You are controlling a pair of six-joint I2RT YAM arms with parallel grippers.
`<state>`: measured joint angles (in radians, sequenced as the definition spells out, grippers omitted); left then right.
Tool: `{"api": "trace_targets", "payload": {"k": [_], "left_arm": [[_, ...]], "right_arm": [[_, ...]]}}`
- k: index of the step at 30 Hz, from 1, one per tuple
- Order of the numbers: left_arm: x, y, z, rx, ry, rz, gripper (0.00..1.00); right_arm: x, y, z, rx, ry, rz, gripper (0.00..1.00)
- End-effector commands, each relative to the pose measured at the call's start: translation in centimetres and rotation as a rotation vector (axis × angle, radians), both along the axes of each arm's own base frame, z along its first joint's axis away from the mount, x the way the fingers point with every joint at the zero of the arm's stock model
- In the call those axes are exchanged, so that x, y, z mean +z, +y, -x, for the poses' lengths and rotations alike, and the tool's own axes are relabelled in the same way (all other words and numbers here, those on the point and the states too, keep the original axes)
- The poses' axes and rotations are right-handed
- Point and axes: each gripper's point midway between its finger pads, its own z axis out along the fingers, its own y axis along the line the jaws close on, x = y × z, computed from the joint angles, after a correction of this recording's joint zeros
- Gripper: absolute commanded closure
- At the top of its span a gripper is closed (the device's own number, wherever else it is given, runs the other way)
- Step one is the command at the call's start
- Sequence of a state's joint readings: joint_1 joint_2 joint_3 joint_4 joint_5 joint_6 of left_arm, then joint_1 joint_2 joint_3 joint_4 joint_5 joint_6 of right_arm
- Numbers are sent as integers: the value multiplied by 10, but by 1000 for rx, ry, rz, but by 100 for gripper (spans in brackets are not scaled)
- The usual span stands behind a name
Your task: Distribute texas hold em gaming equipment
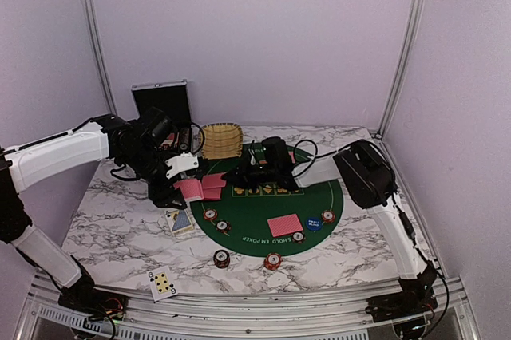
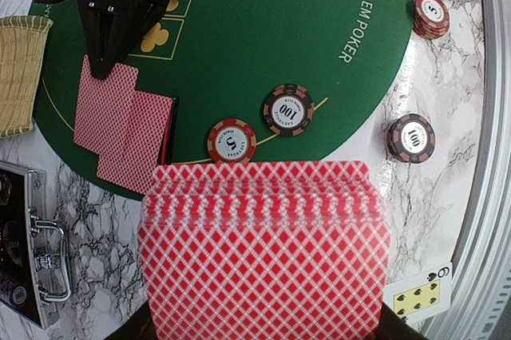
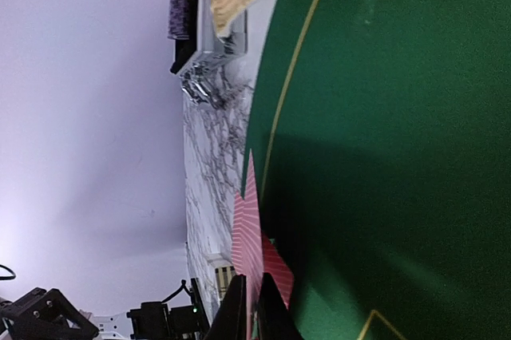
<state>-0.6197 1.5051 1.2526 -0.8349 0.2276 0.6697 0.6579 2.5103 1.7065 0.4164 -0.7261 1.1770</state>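
We saw the left pincer (image 1: pixel 187 187) pinching the red-backed deck (image 2: pixel 263 252) over the near-left rim of the green mat (image 2: pixel 255 37). The right pincer (image 3: pixel 254 316) was pressed almost together, tips at the face-down cards (image 2: pixel 120 128) on the mat; we couldn't tell if it gripped one. Mat chips (image 2: pixel 287 108) lay just beside them; outer chips (image 2: pixel 411 136) and a face-up six (image 2: pixel 417 296) lay on the table (image 2: pixel 451 196).

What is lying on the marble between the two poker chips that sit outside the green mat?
Nothing: only bare marble table separates the dark chip from the red chip, as the top external view shows.
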Motion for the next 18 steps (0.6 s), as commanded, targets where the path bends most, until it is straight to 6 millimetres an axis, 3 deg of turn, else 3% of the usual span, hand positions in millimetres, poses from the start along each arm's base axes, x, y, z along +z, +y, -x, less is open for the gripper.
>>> {"api": "trace_targets", "payload": {"k": [1, 7, 14, 18], "left_arm": [[13, -2, 0, -5, -23, 39, 92], [15, -4, -1, -8, -22, 44, 92], [18, -6, -2, -9, -22, 51, 92], [20, -7, -3, -9, -24, 55, 92]], "right_arm": [[-4, 6, -9, -23, -27, 43, 92], [-3, 2, -6, -17, -63, 115, 72], [-1, -4, 3, 9, -103, 234, 35], [2, -17, 9, 4, -133, 320, 27]]}}
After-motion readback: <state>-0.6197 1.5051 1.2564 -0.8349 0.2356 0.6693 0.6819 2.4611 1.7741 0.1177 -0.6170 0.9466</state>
